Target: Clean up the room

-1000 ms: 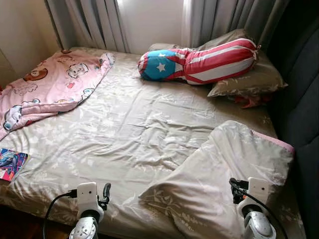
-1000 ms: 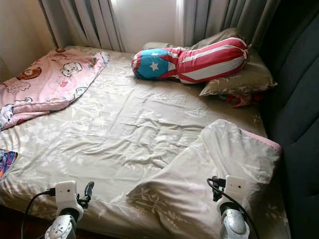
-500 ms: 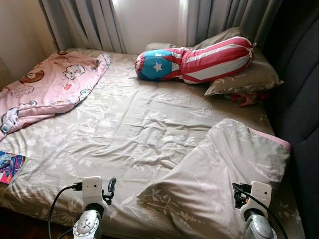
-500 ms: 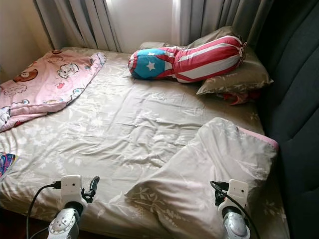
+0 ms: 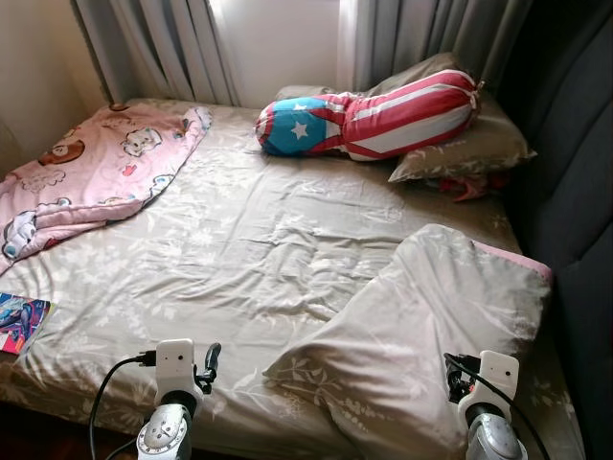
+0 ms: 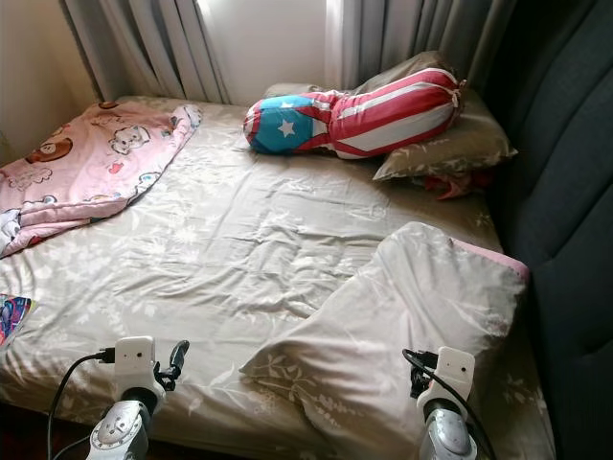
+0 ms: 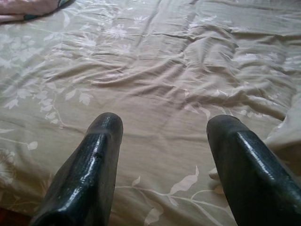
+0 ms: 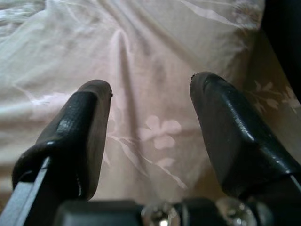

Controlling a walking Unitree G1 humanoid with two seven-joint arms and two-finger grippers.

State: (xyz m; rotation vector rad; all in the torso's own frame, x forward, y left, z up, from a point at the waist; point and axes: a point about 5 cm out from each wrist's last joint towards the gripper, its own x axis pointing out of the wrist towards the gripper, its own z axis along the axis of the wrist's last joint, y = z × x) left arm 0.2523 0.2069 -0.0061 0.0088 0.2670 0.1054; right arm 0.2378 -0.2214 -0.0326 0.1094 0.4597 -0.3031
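Observation:
A bed (image 5: 239, 240) with a rumpled beige floral sheet lies before me. A beige floral pillow (image 5: 421, 326) with a pink edge lies loose at the bed's near right. A red, white and blue star-and-stripe bolster (image 5: 374, 120) rests on another beige pillow (image 5: 479, 149) at the head. A pink cartoon blanket (image 5: 86, 177) is bunched at the far left. My left gripper (image 7: 162, 125) is open above the sheet near the bed's front edge. My right gripper (image 8: 150, 87) is open just over the loose pillow's near part.
A colourful book (image 5: 21, 321) lies at the bed's left edge. A dark padded headboard (image 5: 575, 192) runs along the right. Grey curtains (image 5: 172, 43) hang behind the bed. Something red (image 5: 469, 189) pokes out under the far pillow.
The whole view has shifted slightly as the camera moved. Both grippers stay low at the front edge, still open.

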